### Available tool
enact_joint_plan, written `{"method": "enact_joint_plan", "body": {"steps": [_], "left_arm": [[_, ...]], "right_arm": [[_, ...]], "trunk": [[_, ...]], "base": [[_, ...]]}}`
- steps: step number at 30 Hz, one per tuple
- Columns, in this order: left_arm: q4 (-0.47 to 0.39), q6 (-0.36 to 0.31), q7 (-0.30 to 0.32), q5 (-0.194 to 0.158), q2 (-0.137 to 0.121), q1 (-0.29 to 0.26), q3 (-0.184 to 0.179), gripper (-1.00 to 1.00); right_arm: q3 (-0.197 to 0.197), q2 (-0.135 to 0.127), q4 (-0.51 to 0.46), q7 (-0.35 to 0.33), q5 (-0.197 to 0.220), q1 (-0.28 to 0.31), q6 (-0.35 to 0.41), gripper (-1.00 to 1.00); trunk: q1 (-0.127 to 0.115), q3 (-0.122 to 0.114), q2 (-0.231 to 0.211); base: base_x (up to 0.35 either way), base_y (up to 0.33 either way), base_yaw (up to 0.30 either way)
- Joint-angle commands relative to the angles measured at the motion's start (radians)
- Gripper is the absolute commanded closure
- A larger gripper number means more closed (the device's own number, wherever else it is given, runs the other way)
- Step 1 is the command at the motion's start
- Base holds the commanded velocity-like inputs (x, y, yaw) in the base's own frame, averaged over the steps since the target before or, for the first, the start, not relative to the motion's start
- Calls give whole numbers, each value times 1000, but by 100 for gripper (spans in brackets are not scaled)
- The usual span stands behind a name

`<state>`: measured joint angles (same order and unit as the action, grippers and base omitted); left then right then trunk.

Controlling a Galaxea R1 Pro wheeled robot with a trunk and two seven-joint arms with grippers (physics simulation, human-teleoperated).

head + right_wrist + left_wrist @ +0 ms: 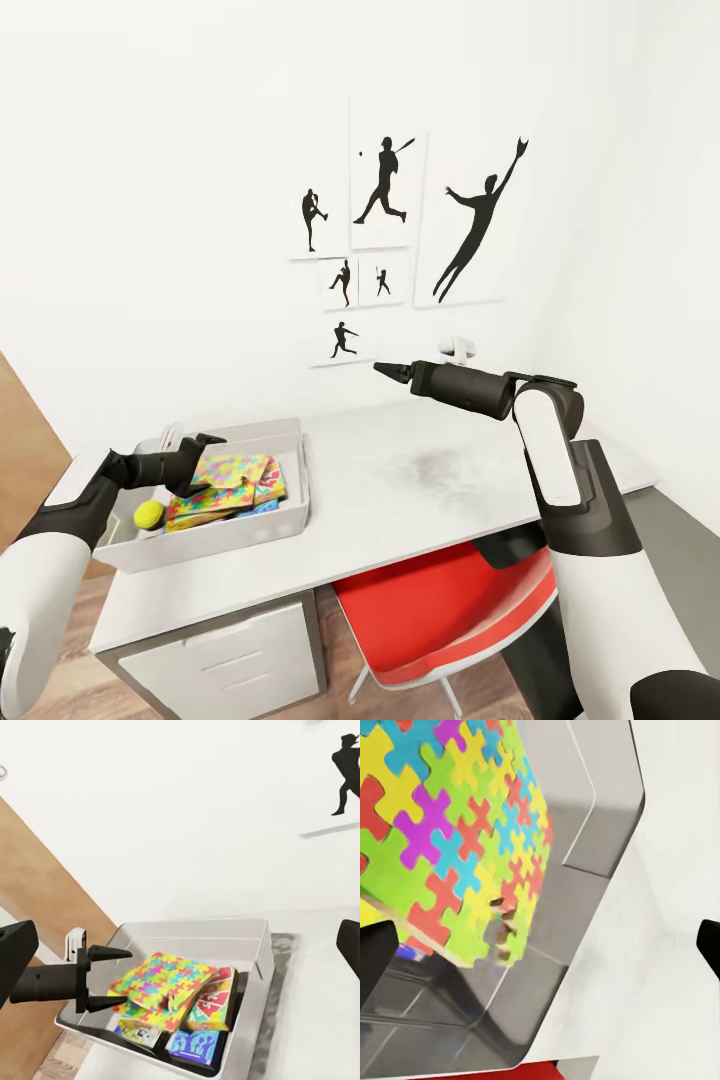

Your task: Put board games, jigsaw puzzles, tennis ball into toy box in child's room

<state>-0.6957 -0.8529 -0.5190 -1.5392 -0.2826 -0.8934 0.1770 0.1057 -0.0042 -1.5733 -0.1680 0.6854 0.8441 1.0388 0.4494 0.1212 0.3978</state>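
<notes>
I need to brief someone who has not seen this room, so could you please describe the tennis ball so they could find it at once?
On the white table, find the grey toy box at the end by the left gripper. The tennis ball lies inside it, in the near corner beside the stacked puzzles. It is the one small, round, plain yellow-green thing; its neighbours are flat and multicoloured.
</notes>
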Motion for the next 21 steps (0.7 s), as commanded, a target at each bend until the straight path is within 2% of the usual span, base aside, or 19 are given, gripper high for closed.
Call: {"method": "enact_joint_plan", "body": {"steps": [1,7,11,15,18,20,21], "left_arm": [[-1,-3,-10,-9,0,-1,3,-100],[-1,-10,-9,-11,-4,-1,1,-100],[-2,-24,-6,-13,-17,-1,0,-100],[-6,-118,-3,-28,-53,0,0,-100],[-15,-170,2,-69,-87,1,9,-100],[-39,-189,5,-124,-127,7,16,-100],[-51,-192,6,-139,-138,8,16,-100]], "right_arm": [[0,0,-1,-10,-10,1,3,-100],[0,0,-1,-10,-10,1,3,-100],[0,0,-1,-10,-10,1,3,-100],[0,0,-1,-10,-10,1,3,-100],[0,0,-1,-10,-10,1,3,-100],[0,0,-1,-11,-10,0,3,-100],[0,0,-1,-11,-10,0,3,-100]], "trunk": [[1,2,2],[1,2,2],[1,2,2],[1,2,2],[1,2,2],[1,2,2],[1,2,2]], "base": [[0,0,0],[0,0,0],[0,0,0],[-28,0,0],[-73,0,0],[-35,0,0],[-22,0,0]]}}
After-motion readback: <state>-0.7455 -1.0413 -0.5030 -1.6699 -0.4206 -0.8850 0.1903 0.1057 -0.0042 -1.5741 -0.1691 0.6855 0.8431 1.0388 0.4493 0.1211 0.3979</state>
